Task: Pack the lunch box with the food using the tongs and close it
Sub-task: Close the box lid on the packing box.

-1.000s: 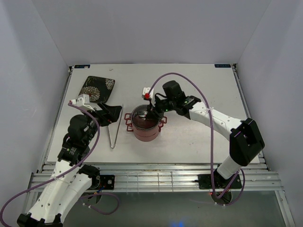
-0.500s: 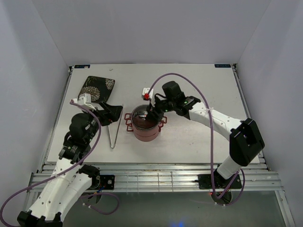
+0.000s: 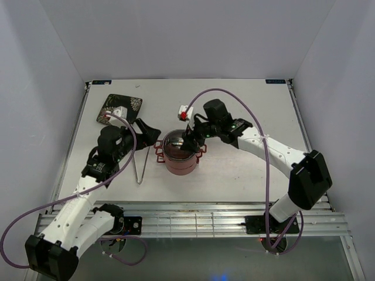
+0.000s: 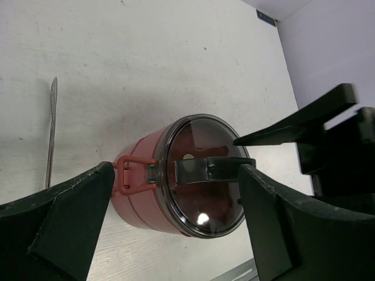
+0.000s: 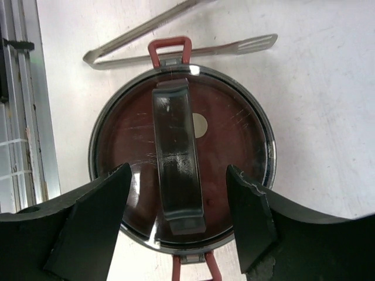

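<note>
— Right gripper: jaws have just spread off the lid handle. They now stand apart either side of it, gripping nothing, with no contact I can see
— Meaning?
— Top lid set down and let go on the lunch box, mid-table. Closing looks near done; side clasps I can't judge
— Outward?
— Tongs flat on the table at the box's 9 o'clock, untouched. Left gripper has swung in from 9–10 o'clock, wide open, empty. Patterned plate out at 10 o'clock

Left gripper jaws spread wide, right gripper tilted at an angle, jaws apart, both arms reaching inward
</note>
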`<action>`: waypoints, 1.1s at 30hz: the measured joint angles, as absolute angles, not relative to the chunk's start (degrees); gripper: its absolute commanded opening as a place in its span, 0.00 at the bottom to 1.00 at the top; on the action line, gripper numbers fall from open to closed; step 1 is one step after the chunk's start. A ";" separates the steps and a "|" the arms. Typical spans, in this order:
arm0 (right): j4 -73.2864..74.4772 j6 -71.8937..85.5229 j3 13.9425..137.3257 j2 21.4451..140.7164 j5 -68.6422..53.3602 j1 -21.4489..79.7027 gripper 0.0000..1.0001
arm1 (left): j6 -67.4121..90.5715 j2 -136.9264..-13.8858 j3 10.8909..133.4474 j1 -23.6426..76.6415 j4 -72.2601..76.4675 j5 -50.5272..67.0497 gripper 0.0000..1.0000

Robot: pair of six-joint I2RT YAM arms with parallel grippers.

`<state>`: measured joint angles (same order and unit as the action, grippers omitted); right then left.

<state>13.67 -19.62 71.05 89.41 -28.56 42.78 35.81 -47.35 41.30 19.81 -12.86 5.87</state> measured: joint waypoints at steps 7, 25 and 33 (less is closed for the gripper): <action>11.09 -14.90 69.54 81.54 -26.48 42.72 0.69 | 34.26 -50.54 42.39 19.84 -13.93 6.48 0.95; -3.68 17.54 25.52 44.31 -0.34 42.33 0.59 | 29.34 -62.11 50.46 29.06 -16.32 1.63 0.94; -8.56 20.97 18.85 43.66 1.41 42.11 0.61 | 28.69 -64.20 53.56 33.63 -16.71 -2.98 0.94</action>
<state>-8.56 20.97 18.85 43.66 1.41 42.11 28.69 -64.20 53.56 33.63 -16.71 -2.98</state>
